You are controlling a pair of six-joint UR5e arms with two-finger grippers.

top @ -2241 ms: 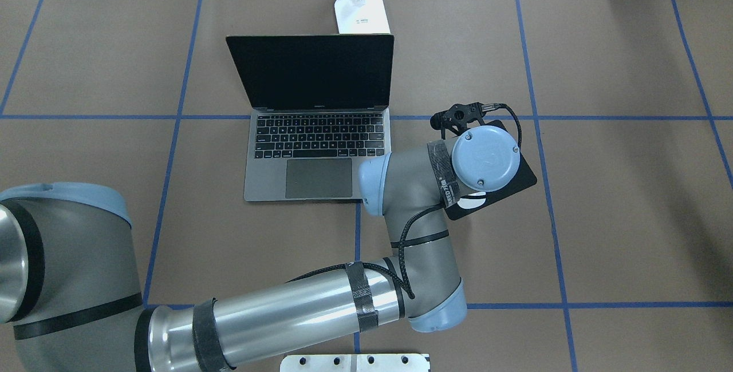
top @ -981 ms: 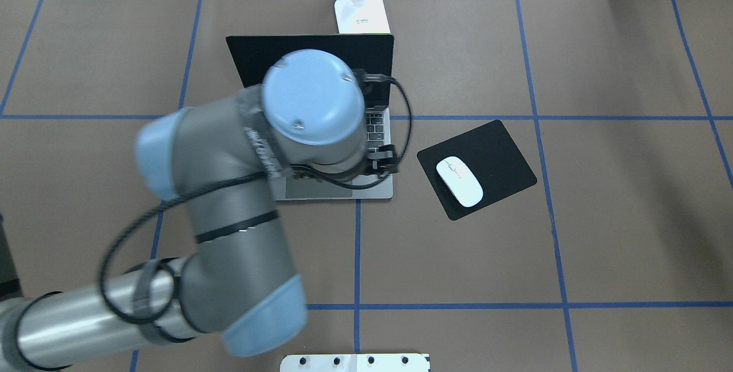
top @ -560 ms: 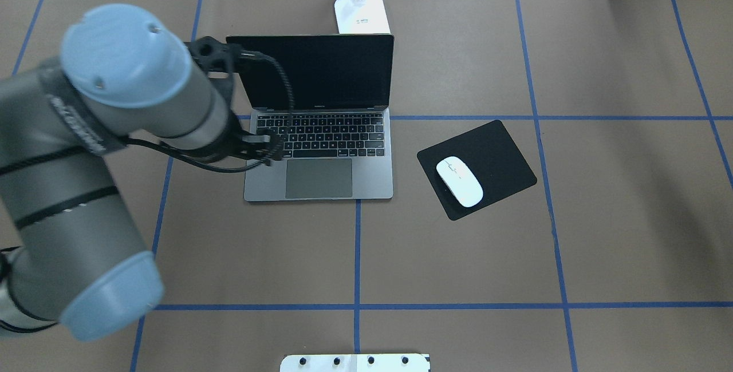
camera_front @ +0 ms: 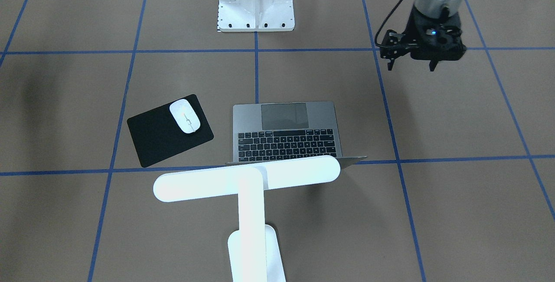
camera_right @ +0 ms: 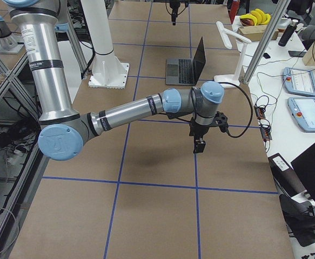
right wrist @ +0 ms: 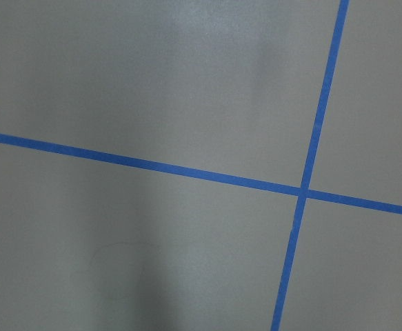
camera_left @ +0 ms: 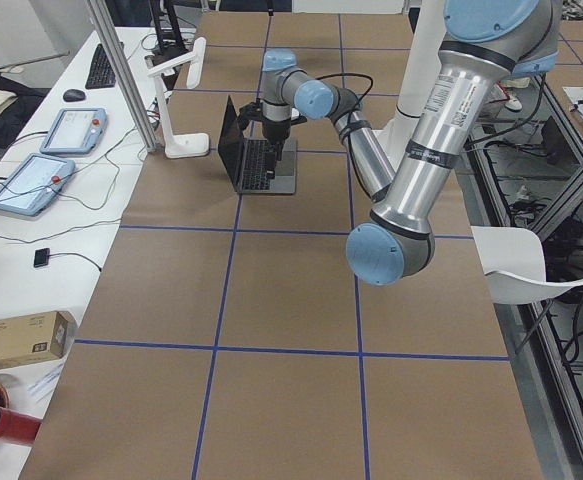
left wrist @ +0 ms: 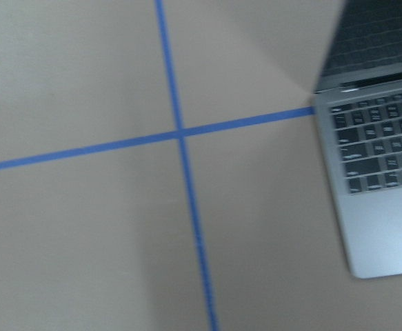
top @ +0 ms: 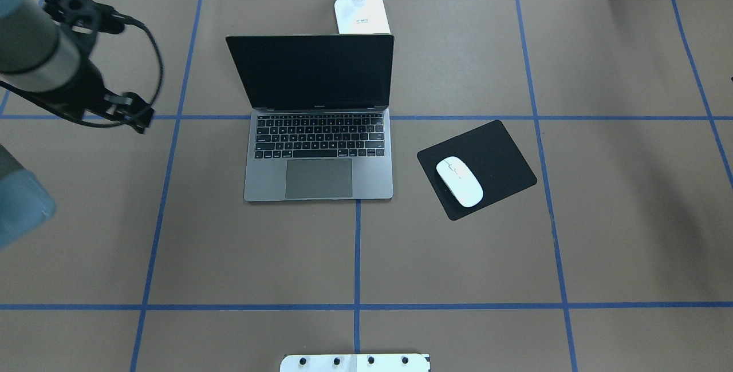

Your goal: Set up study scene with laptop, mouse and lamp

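On the tabletop: all 3 task things stand in 1 group near the middle.
Laptop: open at centre, screen dark, keys toward the robot.
Lamp: upright just behind the screen, bar level and parallel to the lid.
Mat: black, skewed, near the laptop's right side.
Left tool: over the mat 2.2 s ago, since swept past the laptop, and now hangs over bare tabletop well to its left. It carries nothing; its fingers stand fully open.
Right tool: over bare tabletop, well apart from the group; it is fully open.
Mouse: uncovered now, lying free on the mat, so the scene looks complete.
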